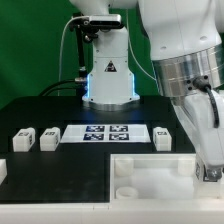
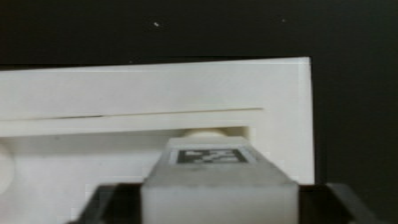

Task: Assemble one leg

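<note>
In the wrist view my gripper (image 2: 217,206) is shut on a leg (image 2: 214,175), a small white block whose black-and-white tag faces the camera. The dark fingers (image 2: 107,206) press on both of its sides. The leg is held over the large white tray-shaped part (image 2: 143,95), just by a round corner hole (image 2: 210,131). In the exterior view my gripper (image 1: 210,170) hangs low over the right end of the tray-shaped part (image 1: 150,180); the held leg is partly visible there. Loose legs stand on the table, two at the exterior view's left (image 1: 22,139) (image 1: 47,139) and one right of the middle (image 1: 163,137).
The marker board (image 1: 105,133) lies flat between the loose legs. Another white block (image 1: 2,170) is cut off at the exterior view's left edge. The robot's base (image 1: 108,75) stands behind the marker board, with a green wall beyond it.
</note>
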Motion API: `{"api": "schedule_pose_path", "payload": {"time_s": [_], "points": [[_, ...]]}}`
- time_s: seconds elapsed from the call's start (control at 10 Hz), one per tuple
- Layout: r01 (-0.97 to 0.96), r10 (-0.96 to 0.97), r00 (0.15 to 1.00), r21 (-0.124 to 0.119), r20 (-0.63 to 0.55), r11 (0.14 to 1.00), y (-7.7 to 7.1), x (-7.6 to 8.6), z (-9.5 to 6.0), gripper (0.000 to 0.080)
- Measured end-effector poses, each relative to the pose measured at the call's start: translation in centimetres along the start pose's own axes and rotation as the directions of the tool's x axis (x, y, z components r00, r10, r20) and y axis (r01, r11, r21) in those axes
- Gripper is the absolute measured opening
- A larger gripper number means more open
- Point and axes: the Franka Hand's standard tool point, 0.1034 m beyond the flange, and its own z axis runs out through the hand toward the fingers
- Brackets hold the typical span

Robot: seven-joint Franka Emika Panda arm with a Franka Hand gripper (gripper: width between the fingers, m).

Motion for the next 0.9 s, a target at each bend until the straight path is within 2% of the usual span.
{"api": "schedule_pose_path", "payload": {"time_s": [0.1, 0.2, 0.5, 0.7, 0.8, 0.9], "points": [[0.103, -0.103, 0.995, -0.001, -0.004, 0.995, 0.0, 0.05, 0.0, 0.0559], [0.144, -0.144, 0.99, -0.002, -0.004, 0.99, 0.01, 0.1, 0.0, 0.0631], [0.458, -0.458, 0.889, -0.004, -0.005, 0.889, 0.02, 0.2, -0.01, 0.0646], [0.77, -0.772, 0.635, -0.059, -0.026, 0.636, -0.01, 0.22, -0.25, 0.0649], [0.837, -0.84, 0.543, -0.07, -0.022, 0.543, 0.02, 0.34, -0.22, 0.0649], [0.835, -0.837, 0.546, -0.069, -0.021, 0.546, 0.04, 0.37, -0.18, 0.0649]]}}
